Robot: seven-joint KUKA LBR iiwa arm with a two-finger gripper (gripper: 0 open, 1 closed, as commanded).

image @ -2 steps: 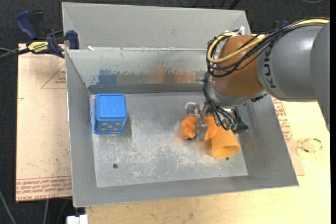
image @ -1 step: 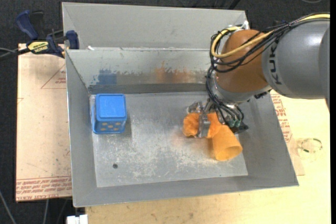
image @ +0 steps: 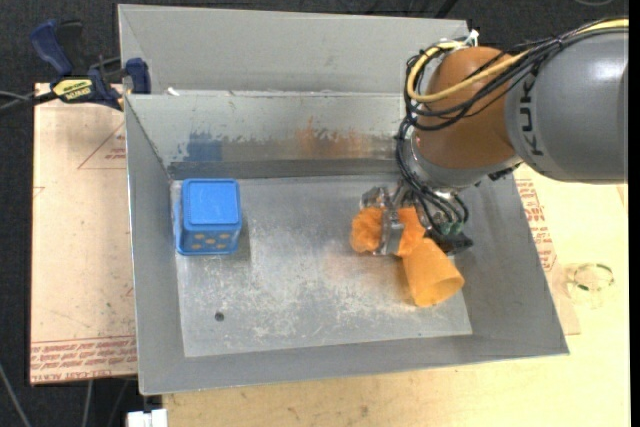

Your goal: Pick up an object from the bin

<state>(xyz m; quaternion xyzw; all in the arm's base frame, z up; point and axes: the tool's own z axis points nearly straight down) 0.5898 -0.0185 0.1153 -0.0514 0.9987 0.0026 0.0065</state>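
Currently, tool: low in the right half of the bin, hanging from the arm that comes in from the right.
Tool state: cannot tell whether it is wide or narrow, because orange material and cables crowd it.
Nearest thing: an orange cone-shaped piece, lying on its side on the bin floor, touching the tool or just under it.
Direction from tool: the cone's bulk lies to the lower right, and a smaller orange lump sits just to the tool's left.
One thing or two: cannot tell, since the tool covers the place where they would join.
Long axis: slanted from upper left to lower right, with the wide end at the lower right.
Judgement: the tool stands over the narrow upper end, so a grasp would likely bite there rather than at the wide end.
Other thing: a blue block, well apart near the left wall.
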